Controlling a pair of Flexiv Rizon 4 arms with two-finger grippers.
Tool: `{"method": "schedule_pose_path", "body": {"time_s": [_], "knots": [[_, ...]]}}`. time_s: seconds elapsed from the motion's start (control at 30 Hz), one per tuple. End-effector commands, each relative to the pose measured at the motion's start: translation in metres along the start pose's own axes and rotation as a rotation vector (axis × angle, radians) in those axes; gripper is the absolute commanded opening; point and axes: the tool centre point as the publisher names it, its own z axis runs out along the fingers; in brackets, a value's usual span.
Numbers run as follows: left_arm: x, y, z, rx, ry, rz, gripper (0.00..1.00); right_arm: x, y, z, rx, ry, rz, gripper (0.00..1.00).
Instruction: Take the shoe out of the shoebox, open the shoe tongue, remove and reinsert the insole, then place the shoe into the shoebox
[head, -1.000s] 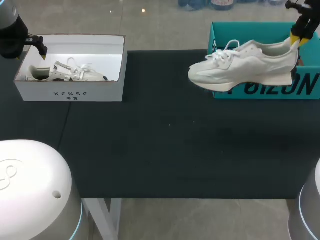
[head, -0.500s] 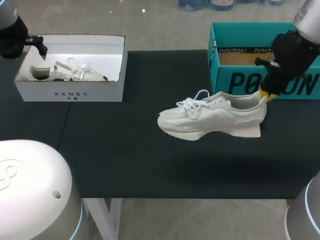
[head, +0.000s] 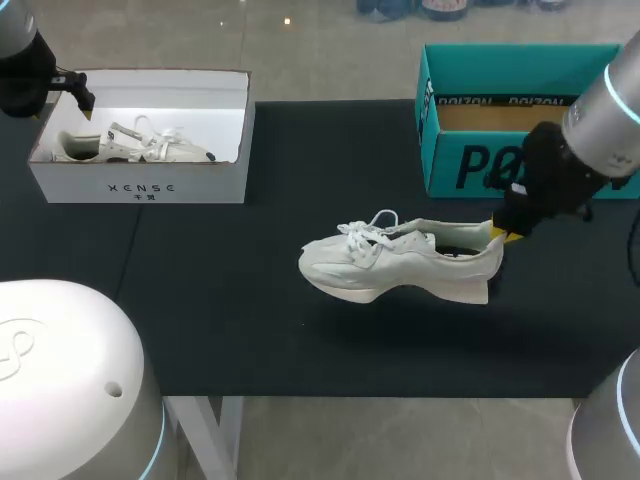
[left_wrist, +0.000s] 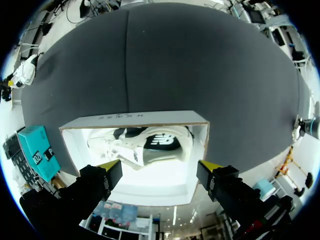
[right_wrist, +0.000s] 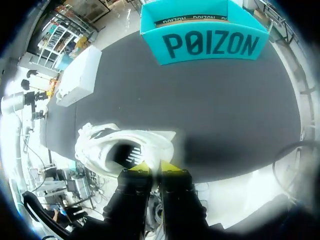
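The dark table spreads out under me. At its far right edge the teal shoebox stands open, its brown cardboard floor showing. Over at the far left sits the white box, also open on top. And here is the white shoe, out over the middle of the table, well in front of the teal shoebox, toe pointing to my left, laces loose on top. The sole hangs clear of the cloth. A second shoe lies on its side inside the white box. My right gripper has the white shoe by the heel, yellow tips pinched tight on the collar. My left gripper hangs over the white box, fingers spread wide, touching nothing.
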Motion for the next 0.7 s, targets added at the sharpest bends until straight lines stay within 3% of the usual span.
{"method": "schedule_pose_path", "body": {"time_s": [0.03, 0.4, 0.7], "knots": [[0.0, -0.001, 0.0, -0.002, 0.002, 0.001, 1.0, 0.004, 0.002, 0.025, -0.016, 0.002, 0.009, 0.0], [0.0, -0.001, 0.0, -0.002, 0.002, 0.001, 1.0, 0.004, 0.02, 0.072, 0.002, -0.003, 0.011, 0.0], [0.0, -0.001, 0.0, -0.002, 0.002, 0.001, 1.0, 0.009, 0.025, 0.093, -0.012, 0.01, -0.024, 0.0]]}}
